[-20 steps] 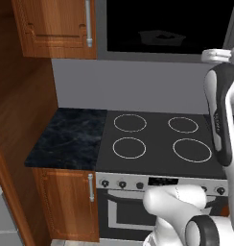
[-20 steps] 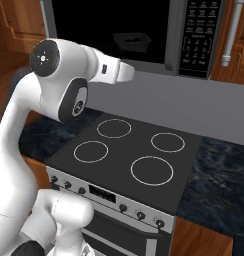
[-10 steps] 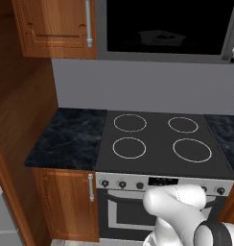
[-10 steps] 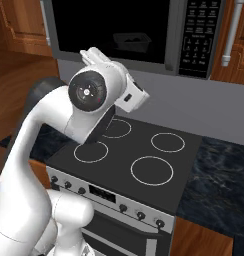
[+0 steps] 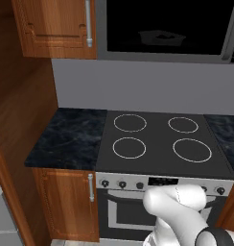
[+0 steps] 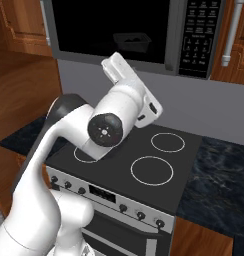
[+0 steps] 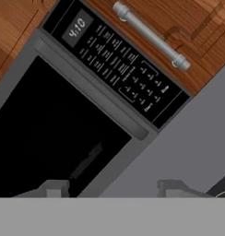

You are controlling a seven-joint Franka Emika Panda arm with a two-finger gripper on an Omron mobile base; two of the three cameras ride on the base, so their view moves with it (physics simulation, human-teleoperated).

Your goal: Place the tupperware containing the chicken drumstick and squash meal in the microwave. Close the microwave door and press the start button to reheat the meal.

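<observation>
One microwave [image 7: 86, 106] keypad [image 7: 123, 69] (clock lit) faces the hand camera.

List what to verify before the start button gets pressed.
1. tupperware inside the microwave: ok, visible through the glass.
2. microwave door closed: ok, sits flush with the frame.
3. gripper empty: ok, fingers apart, nothing between them.
4. control panel ahead of the hand: ok, in the hand view.
5. Start button picked out: cannot tell, labels too small.
6. Drumstick and squash in the tray: cannot tell, interior too dark.
</observation>
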